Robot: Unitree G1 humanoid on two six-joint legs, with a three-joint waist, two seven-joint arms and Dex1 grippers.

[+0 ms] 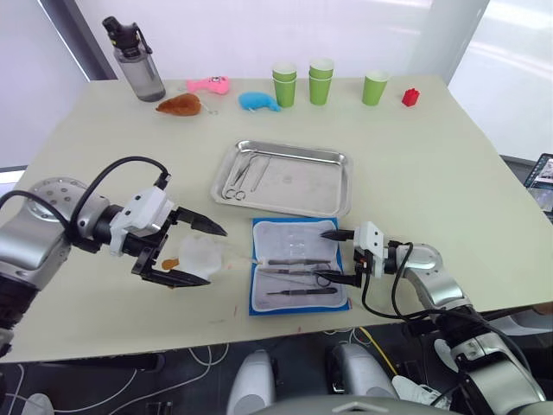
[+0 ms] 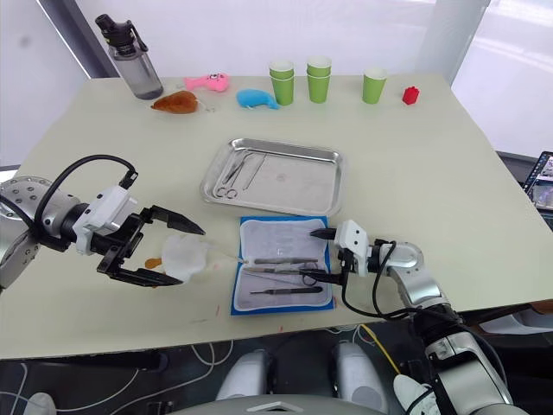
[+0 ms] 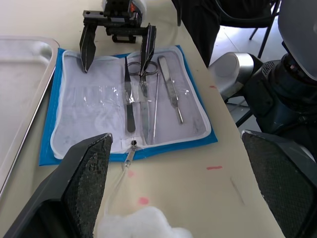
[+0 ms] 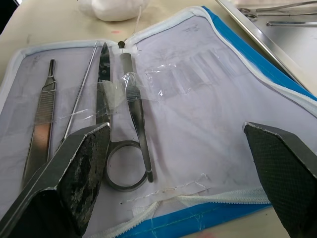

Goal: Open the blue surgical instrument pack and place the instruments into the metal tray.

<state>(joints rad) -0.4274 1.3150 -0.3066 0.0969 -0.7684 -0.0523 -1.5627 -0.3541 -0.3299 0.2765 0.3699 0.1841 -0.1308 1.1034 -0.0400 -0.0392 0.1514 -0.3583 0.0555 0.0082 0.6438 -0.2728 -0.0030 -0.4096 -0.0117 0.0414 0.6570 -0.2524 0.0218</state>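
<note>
Head view first: the pack (image 1: 298,277) lies unfolded on the bench (image 1: 432,173), just in front of the tray (image 1: 285,179), white lining up. A few instruments (image 1: 298,275) sit in the near pockets, and a couple are already along the left side of the tray. The right gripper (image 1: 337,257) is at the pack's right edge with fingers spread wide, one tip by the far corner, one by the ring handles, holding nothing. The left gripper (image 1: 194,252) hangs off to the pack's left, fingers also released, with a crumpled white wad (image 1: 204,255) between them; whether it touches them I can't say.

Left wrist view: the pack (image 3: 129,106) shows four or so tools side by side, scissors (image 3: 143,99) in the middle, and the right gripper (image 3: 118,42) straddling the far end.

Right wrist view: the scissor ring (image 4: 126,166) lies nearest the right fingers (image 4: 74,168), beside flat forceps (image 4: 138,124).

My take on doing this well: go for the ring end, it sticks out of the pocket. Pinch the shank, then slide it out along its length instead of lifting straight up, or the clear film will snag and drag the pack.

Hard to read: where the clear pocket edges run, how far the tips tuck under them, and whether that thin rod is a probe or something else.
</note>
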